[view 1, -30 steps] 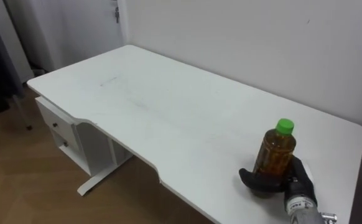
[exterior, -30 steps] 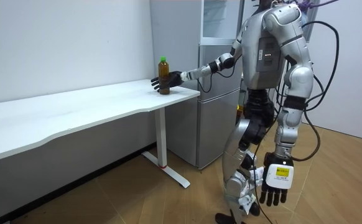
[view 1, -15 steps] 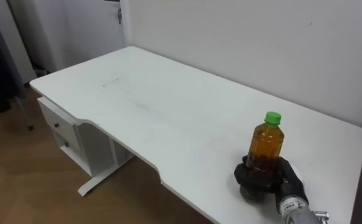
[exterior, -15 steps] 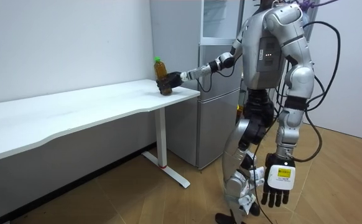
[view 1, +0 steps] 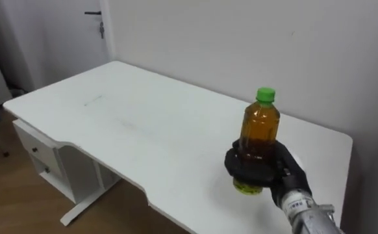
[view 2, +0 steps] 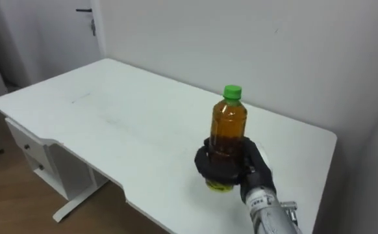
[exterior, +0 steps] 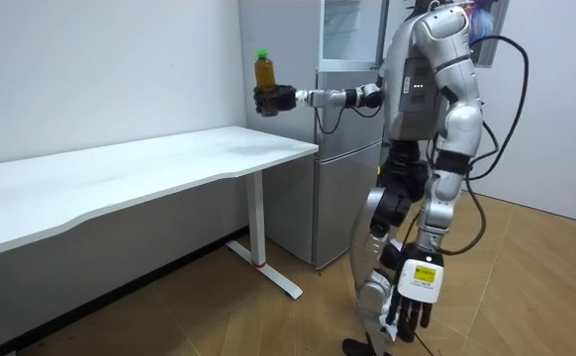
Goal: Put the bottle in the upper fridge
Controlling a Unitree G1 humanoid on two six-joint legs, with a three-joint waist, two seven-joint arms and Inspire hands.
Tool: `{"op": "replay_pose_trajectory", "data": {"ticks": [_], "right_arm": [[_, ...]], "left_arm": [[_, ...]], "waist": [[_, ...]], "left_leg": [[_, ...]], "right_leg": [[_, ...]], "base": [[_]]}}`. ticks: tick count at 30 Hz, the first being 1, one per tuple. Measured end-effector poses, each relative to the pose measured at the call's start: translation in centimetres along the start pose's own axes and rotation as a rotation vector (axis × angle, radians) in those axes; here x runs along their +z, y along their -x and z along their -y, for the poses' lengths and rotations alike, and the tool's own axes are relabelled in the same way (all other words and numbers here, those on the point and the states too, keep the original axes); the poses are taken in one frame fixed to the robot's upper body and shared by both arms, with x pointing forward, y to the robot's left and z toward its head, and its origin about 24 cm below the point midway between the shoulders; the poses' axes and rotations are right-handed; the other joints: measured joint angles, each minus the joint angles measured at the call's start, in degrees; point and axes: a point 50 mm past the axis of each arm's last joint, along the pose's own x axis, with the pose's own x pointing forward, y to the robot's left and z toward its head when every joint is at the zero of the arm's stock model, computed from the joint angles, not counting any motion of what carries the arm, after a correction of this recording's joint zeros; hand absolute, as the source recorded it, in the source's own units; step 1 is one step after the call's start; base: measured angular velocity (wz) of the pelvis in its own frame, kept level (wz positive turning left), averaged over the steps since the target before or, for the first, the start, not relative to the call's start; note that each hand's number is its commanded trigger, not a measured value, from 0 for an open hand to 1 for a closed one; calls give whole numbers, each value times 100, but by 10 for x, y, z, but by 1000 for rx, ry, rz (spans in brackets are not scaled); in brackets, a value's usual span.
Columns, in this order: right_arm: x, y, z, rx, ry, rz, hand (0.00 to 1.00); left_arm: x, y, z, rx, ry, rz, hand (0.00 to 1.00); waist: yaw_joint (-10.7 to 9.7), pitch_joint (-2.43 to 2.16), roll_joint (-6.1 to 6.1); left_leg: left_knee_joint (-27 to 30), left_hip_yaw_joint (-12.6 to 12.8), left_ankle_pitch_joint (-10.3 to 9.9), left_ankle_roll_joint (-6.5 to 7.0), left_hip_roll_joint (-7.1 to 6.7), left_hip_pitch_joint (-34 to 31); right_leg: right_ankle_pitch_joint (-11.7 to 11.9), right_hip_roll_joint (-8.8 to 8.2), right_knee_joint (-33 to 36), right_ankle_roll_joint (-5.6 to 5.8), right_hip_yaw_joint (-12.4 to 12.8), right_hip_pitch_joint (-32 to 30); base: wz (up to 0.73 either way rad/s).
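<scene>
Bottle (view 1: 260,128) stands upright in my right hand (view 1: 281,173), fingers curled round its base, above the table (view 1: 143,123); left hand (exterior: 414,295) hangs slack.

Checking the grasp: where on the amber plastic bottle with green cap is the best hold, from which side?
Probably the lower body of the amber green-capped bottle, from the side, as the right hand wraps it: it is upright, round, narrower toward the cap.

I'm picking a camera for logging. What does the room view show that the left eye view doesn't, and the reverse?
Room view adds: the fridge beside the table, the left hand hanging open, and the gap under the lifted bottle. Left eye view adds: the table's drawers and a door handle. Both: the right hand curled round the upright bottle.
</scene>
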Motion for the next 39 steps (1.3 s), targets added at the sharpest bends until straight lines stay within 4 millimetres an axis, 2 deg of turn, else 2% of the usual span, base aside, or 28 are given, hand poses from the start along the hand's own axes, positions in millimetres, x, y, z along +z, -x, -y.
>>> {"op": "replay_pose_trajectory", "data": {"ticks": [6, 7, 8, 12, 14, 19, 23, 30, 31, 36, 39], "right_arm": [[28, 12, -7, 82, 42, 127, 100], [32, 12, -7, 85, 59, 150, 100], [38, 12, -5, 91, 75, 173, 100], [57, 14, 8, 78, 126, 245, 100], [67, 16, 15, 63, 148, 284, 100], [90, 24, 25, 24, 154, 377, 100], [104, 30, 32, 2, 171, 436, 100], [112, 37, 35, -18, 227, 480, 100], [115, 39, 35, -20, 236, 494, 100], [133, 47, 44, -60, 251, 568, 100], [142, 51, 52, -88, 272, 599, 100]], "left_arm": [[-2, 0, 5, -6, 2, -6, 0], [-3, 0, 4, -5, -3, -9, 0], [-3, 0, 3, -1, 4, -10, 0], [-1, 0, 0, 14, 33, -1, 0], [-2, 0, -2, 21, 45, 2, 0], [-1, 0, -2, 21, 40, 5, 0], [-3, 0, 0, 19, 38, -6, 0], [-3, -1, 2, 13, 30, -15, 0], [-4, -1, 2, 15, 27, -19, 0], [-11, -1, 1, 18, 15, -45, 0], [-12, -1, 0, 21, 13, -49, 0]], "waist": [[-223, -17, 20], [-332, -18, 18], [-459, -35, 3], [-578, -44, -6], [-759, -56, -36], [-1034, -74, -66], [-1137, -71, -61], [-1254, -64, -50], [-1330, -72, -66], [-1337, -83, -108], [-1429, -90, -155]], "left_leg": [[-129, 291, 0, 0, 66, 188], [-164, 304, -1, 0, 71, 255], [-178, 302, -1, 0, 72, 277], [-246, 430, -1, 0, 104, 380], [-287, 485, -1, 1, 115, 438], [-308, 602, -3, 1, 147, 481], [-369, 725, -5, -2, 171, 614], [-396, 761, -13, -8, 179, 680], [-396, 760, -13, -8, 182, 677], [-407, 876, -20, -15, 201, 770], [-404, 916, -28, -20, 211, 818]], "right_leg": [[35, 81, -70, 17, 308, 34], [36, 90, -73, 15, 334, 75], [35, 96, -67, 15, 356, 96], [57, 122, -70, -1, 541, 116], [72, 131, -68, -5, 602, 108], [103, 160, -66, -13, 731, 79], [105, 185, -77, -15, 862, 133], [111, 199, -78, -24, 929, 150], [111, 202, -78, -25, 928, 152], [113, 217, -78, -26, 1017, 186], [116, 230, -83, -27, 1075, 235]], "base": [[-26], [-6], [0], [-21], [-16], [-17], [-13], [-5], [0], [-8], [-8]]}}
